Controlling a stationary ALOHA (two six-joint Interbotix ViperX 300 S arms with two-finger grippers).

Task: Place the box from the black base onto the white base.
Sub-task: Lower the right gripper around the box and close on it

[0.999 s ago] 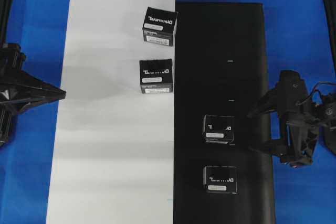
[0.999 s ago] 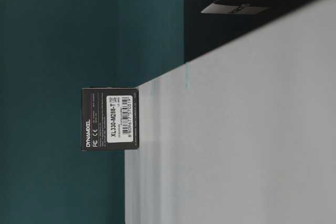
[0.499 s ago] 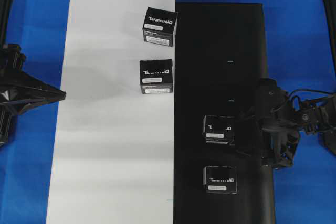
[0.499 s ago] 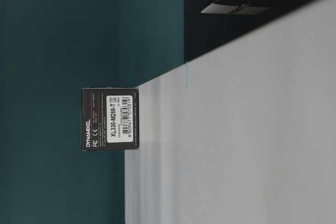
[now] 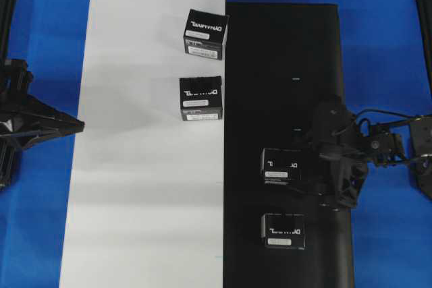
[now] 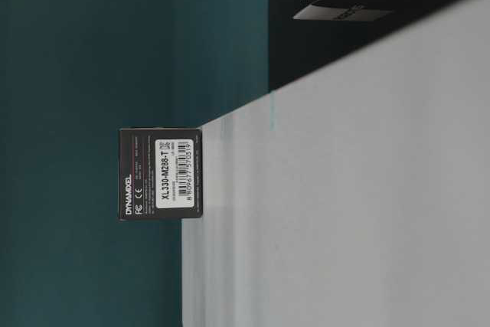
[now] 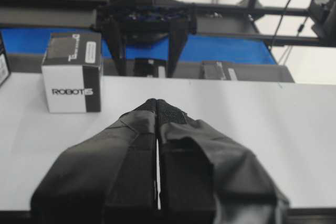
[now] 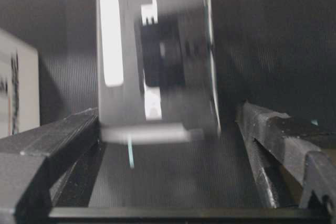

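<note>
Four black boxes are in view: two on the white base [image 5: 135, 166], two on the black base [image 5: 283, 85]. The table-level view reads "DYNAMIXEL" and "XL330-M288-T" on a white label; the left wrist view shows "ROBOTIS" on a white side.

The box [image 5: 281, 166] is roughly cubic with no clear long axis; its lettered face points up and its label strip faces the near edge. It sits on the black base just ahead of the right hand [image 5: 307, 166], whose jaws are spread wide, holding nothing. A second box [image 5: 283, 230] lies beside that hand.

The left hand [image 7: 157, 109] is clenched empty mostly over the blue tabletop, only its fingertips over the white base's edge.
</note>
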